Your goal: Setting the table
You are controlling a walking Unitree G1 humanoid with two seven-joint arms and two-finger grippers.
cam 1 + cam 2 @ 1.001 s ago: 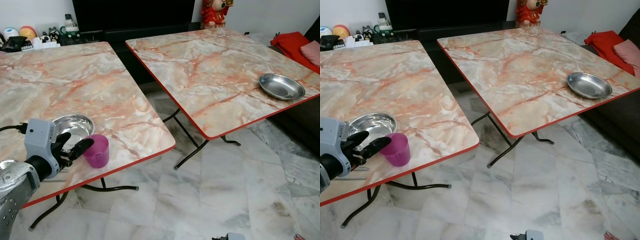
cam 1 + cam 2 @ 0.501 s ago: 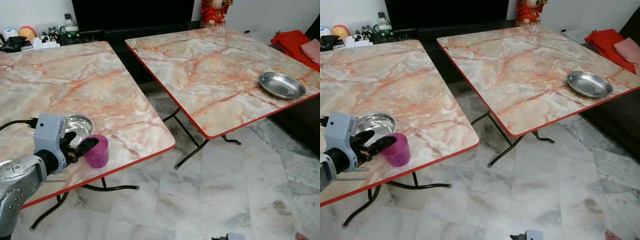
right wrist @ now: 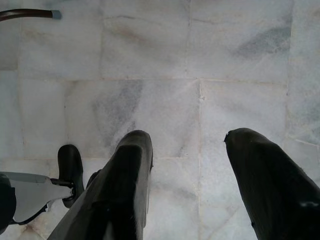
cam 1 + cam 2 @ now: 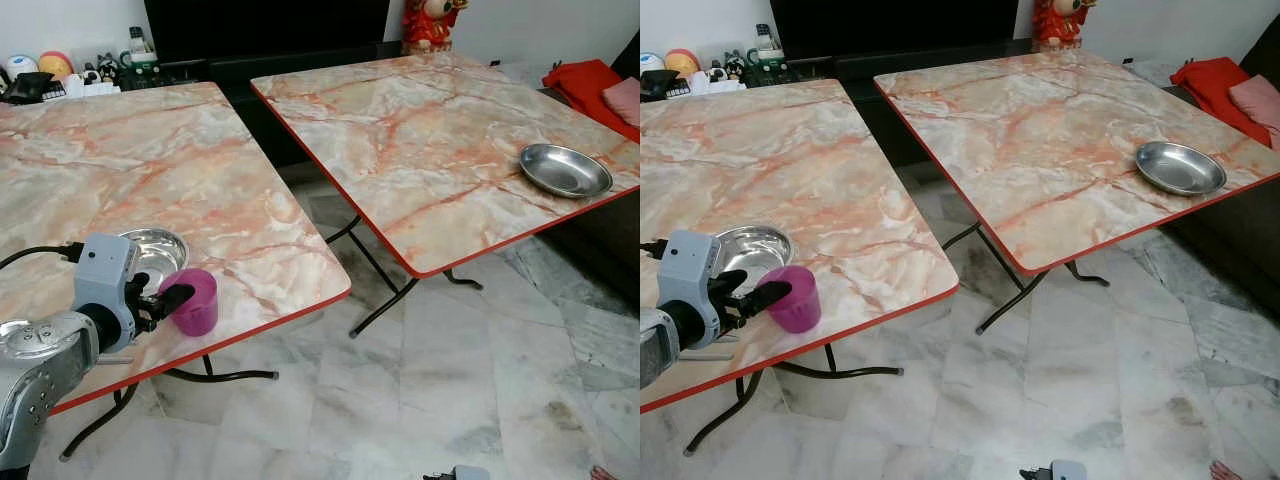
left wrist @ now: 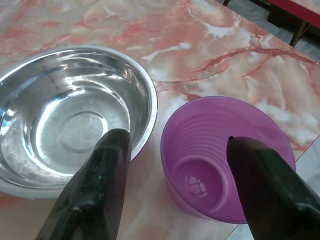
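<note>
A purple plastic cup [image 4: 196,302] stands upright and empty near the front edge of the left marble table [image 4: 150,150]. Just behind it sits a steel bowl [image 4: 156,247]. My left gripper [image 4: 164,300] is open at the cup's left side. In the left wrist view one finger [image 5: 107,170] lies over the bowl's [image 5: 70,120] rim and the other finger [image 5: 260,185] hangs over the cup [image 5: 210,165]; neither grips it. A second steel bowl [image 4: 565,170] rests near the right table's front right edge. My right gripper [image 3: 185,137] hangs open above the floor.
The two red-edged folding tables stand side by side with a gap [image 4: 300,190] between them. The right table [image 4: 430,130] has thin black legs [image 4: 385,305]. Small items [image 4: 60,75] crowd the shelf at the back left. Red cloth [image 4: 590,85] lies on a sofa at far right.
My left arm has dipped slightly and turned the gripper a little, keeping it beside the cup. The cup and both bowls have stayed put.
</note>
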